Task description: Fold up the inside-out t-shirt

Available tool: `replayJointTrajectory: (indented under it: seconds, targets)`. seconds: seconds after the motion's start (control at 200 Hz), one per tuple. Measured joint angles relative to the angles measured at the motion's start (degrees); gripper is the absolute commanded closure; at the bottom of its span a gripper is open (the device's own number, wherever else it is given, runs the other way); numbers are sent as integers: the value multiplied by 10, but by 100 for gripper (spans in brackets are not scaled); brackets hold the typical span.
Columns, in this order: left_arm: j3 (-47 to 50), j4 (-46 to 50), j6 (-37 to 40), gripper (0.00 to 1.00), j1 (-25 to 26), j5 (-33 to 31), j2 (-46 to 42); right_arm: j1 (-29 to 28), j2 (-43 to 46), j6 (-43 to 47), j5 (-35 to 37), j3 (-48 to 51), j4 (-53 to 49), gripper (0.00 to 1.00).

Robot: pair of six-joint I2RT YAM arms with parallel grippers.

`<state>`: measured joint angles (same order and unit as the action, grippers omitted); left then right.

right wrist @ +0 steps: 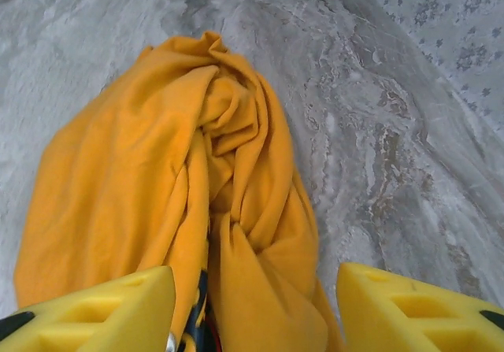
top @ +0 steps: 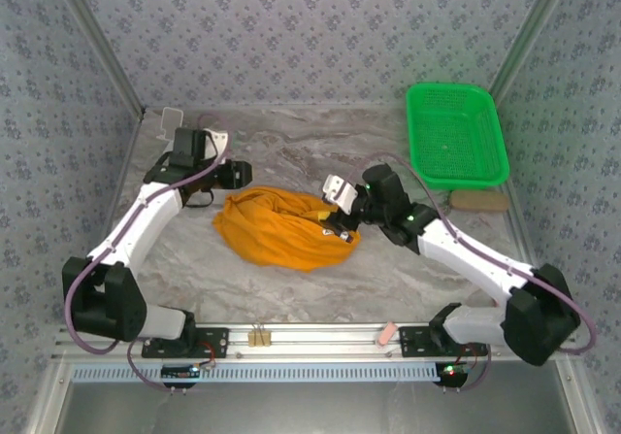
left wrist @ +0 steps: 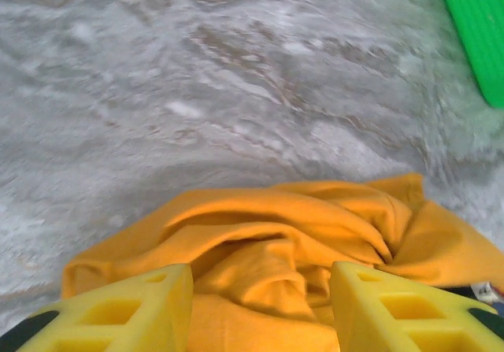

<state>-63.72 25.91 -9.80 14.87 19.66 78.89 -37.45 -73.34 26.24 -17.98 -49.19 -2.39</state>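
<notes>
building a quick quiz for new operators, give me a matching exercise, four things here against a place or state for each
1. t-shirt
2. basket
3. left gripper
4. right gripper

A. green, at the table's far right
B. fingers open at the t-shirt's left edge
C. orange, bunched up mid-table
D. fingers open at the t-shirt's right end

Pairs: 1-C, 2-A, 3-B, 4-D

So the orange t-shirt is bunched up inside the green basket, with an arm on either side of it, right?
Not quite. The t-shirt is bunched up on the marble table, apart from the green basket, as the top external view shows. The rest is right.
</notes>
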Motion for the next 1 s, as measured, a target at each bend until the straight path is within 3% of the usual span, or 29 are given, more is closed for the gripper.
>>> replayJointTrajectory:
  seconds: [0.15, 0.275, 0.305, 0.34, 0.39, 0.44, 0.52, 0.675, 0.81, 0.91, 1.0]
  targets:
    - [-14, 20, 47, 50, 93, -26, 77, -9, -105, -48, -14, -11, 31, 39]
    - [-49, 54, 84, 50, 122, -85, 169, -25, -176, -60, -15, -19, 33, 45]
    - [-60, 60, 91, 51, 123, -96, 190, -29, -191, -62, -19, -25, 32, 55]
    - [-71, 65, 98, 54, 122, -106, 212, -33, -208, -61, -27, -31, 31, 76]
    - [-85, 72, 108, 71, 121, -115, 241, -37, -221, -64, -36, -35, 30, 100]
    - [-95, 79, 112, 90, 117, -115, 263, -40, -223, -66, -40, -35, 31, 100]
    - [-108, 94, 116, 100, 105, -94, 279, -36, -216, -71, -38, -35, 41, 100]
    - [-139, 84, 91, 100, 51, -12, 259, -20, -141, -34, -17, -33, 71, 100]
    - [-164, 18, 10, 100, -21, 82, 193, -19, -25, 53, 23, -36, 102, 100]
    - [-148, -59, -64, 100, -56, 139, 135, -52, 49, 156, 57, -24, 121, 100]
    - [-88, -128, -112, 97, -57, 168, 90, -105, 75, 220, 85, 24, 132, 100]
